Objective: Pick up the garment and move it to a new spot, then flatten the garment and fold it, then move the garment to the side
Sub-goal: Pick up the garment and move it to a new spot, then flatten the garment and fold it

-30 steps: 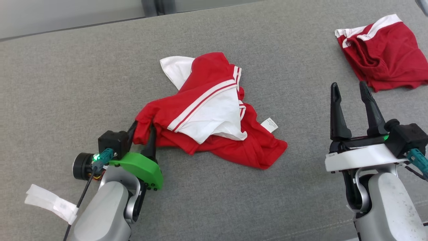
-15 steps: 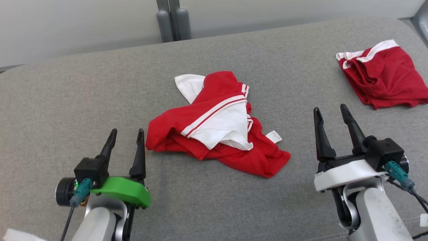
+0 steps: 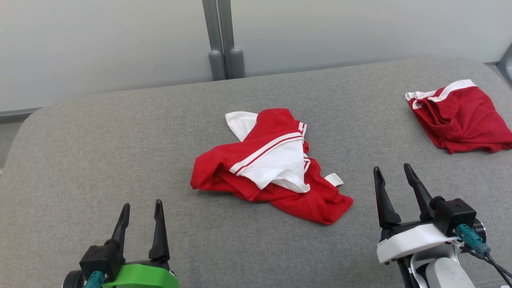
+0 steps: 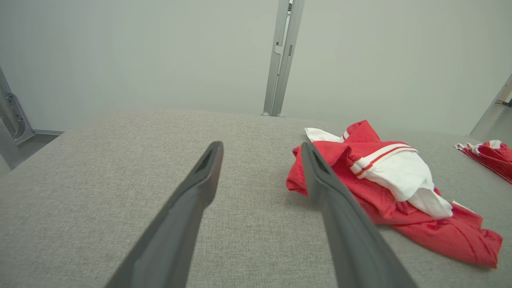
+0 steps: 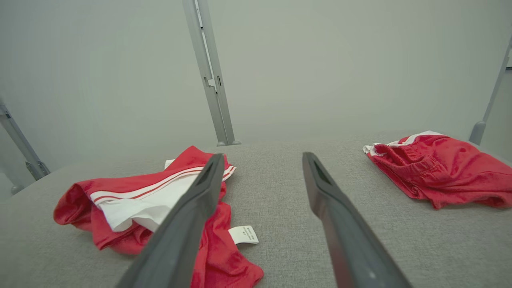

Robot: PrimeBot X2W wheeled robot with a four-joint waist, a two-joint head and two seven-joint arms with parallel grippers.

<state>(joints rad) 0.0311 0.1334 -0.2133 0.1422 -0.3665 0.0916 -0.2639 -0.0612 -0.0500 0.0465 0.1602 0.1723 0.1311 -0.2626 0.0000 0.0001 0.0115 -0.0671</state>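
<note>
Head view: the crumpled garment (image 3: 276,172) lay mid-cushion (image 3: 100,152), its long axis running far-left to near-right, between the left gripper (image 3: 142,204) and right gripper (image 3: 392,168), both spread wide and empty. Left wrist view: it sat ahead-right. Right wrist view: ahead-left, with the right arm seemingly nearer.

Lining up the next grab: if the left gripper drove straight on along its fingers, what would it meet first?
Probably just the bare gray cushion. The left gripper points past the crumpled red-and-white garment, which lies off to its right. Depth is hard to judge.
</note>
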